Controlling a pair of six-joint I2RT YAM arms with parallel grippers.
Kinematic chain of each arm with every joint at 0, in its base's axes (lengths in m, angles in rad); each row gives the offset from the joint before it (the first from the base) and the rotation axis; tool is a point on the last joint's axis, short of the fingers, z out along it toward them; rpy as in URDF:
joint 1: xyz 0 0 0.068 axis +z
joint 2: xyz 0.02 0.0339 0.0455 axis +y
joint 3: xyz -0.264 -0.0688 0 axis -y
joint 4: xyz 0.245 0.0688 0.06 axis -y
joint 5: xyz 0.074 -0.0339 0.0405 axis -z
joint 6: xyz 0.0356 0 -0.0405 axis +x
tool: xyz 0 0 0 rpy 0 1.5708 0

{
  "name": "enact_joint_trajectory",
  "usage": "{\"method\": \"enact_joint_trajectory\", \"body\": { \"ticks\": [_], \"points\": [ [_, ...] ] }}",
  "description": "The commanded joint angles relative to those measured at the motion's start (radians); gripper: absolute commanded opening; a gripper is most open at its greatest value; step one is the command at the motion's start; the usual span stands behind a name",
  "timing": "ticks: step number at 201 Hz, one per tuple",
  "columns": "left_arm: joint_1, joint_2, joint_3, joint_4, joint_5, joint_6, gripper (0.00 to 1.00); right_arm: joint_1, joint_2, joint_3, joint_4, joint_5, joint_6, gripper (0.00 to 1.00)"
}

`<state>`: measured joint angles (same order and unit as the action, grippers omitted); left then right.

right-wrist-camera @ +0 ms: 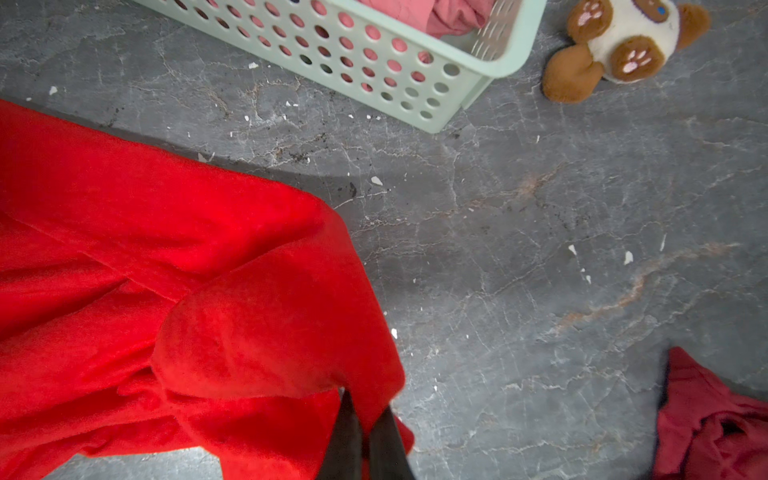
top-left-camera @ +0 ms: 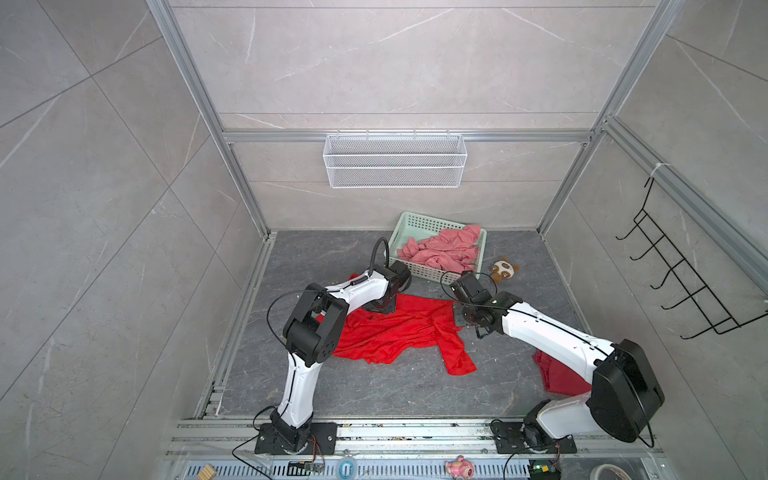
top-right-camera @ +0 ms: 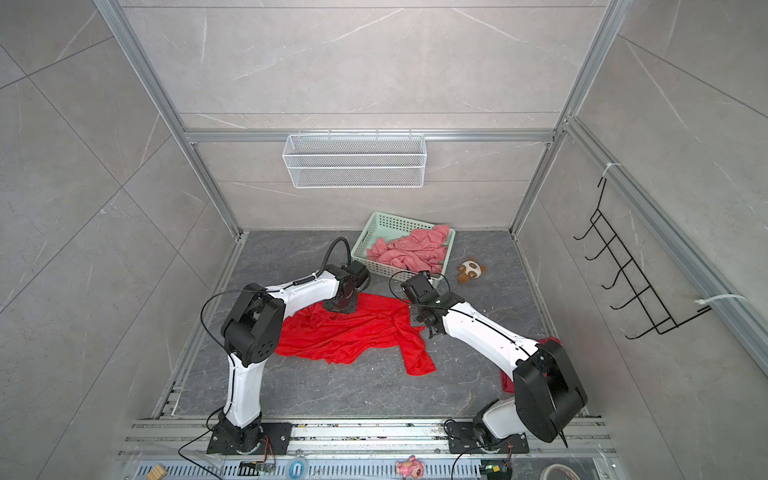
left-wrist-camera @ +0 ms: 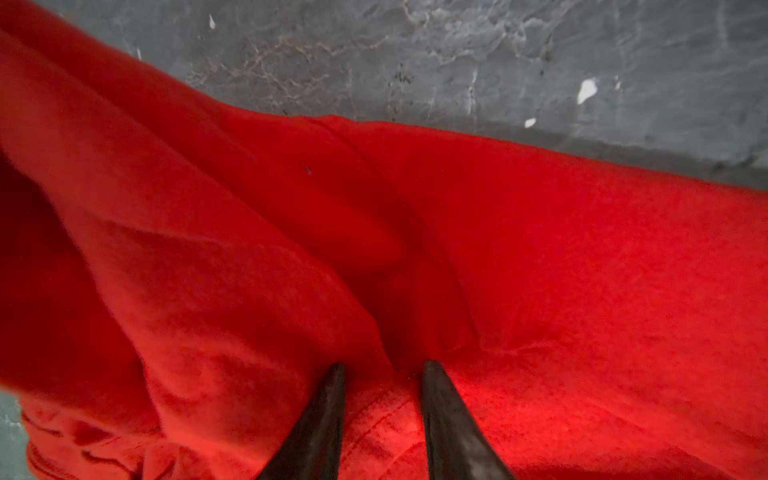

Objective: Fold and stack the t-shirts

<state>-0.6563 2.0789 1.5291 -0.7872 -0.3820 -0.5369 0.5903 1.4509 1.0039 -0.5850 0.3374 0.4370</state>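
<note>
A bright red t-shirt (top-left-camera: 399, 332) (top-right-camera: 353, 332) lies crumpled and spread on the grey floor between the arms. My left gripper (left-wrist-camera: 386, 365) points down onto its far edge (top-left-camera: 380, 307), jaws apart, with a seamed fold of red cloth between the fingertips. At the shirt's right edge (top-left-camera: 459, 322), my right gripper (right-wrist-camera: 365, 401) is shut, with red cloth pinched between its fingers. A darker crimson t-shirt (top-left-camera: 557, 378) (right-wrist-camera: 715, 424) lies bunched under the right arm. Salmon-pink t-shirts (top-left-camera: 440, 251) (top-right-camera: 409, 251) are heaped in the mint-green basket (top-left-camera: 415, 224).
A brown-and-white plush toy (top-left-camera: 505, 270) (right-wrist-camera: 623, 45) lies right of the basket (right-wrist-camera: 374, 70). A white wire basket (top-left-camera: 395, 160) hangs on the back wall and a black hook rack (top-left-camera: 685, 286) on the right wall. Aluminium posts frame the floor.
</note>
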Motion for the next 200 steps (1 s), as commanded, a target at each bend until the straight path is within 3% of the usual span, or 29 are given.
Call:
{"method": "enact_joint_trajectory", "body": {
  "ticks": [1,36,112,148,200],
  "points": [
    [0.004,0.013,0.009,0.003,0.031,-0.032,0.39,0.004,-0.006,-0.005,0.007,0.017,0.011,0.0],
    [0.004,0.033,0.003,0.016,0.065,-0.049,0.38,0.004,-0.005,-0.005,0.008,0.015,0.011,0.0],
    [0.004,-0.028,-0.045,0.016,0.013,-0.054,0.04,0.003,-0.003,-0.004,0.008,0.018,0.008,0.0],
    [0.006,-0.099,-0.064,0.018,0.026,-0.026,0.1,0.003,0.004,-0.001,0.007,0.017,0.005,0.0],
    [0.042,-0.17,-0.152,0.133,0.212,-0.02,0.16,0.003,0.018,0.004,0.008,0.015,0.004,0.0]
  ]
}}
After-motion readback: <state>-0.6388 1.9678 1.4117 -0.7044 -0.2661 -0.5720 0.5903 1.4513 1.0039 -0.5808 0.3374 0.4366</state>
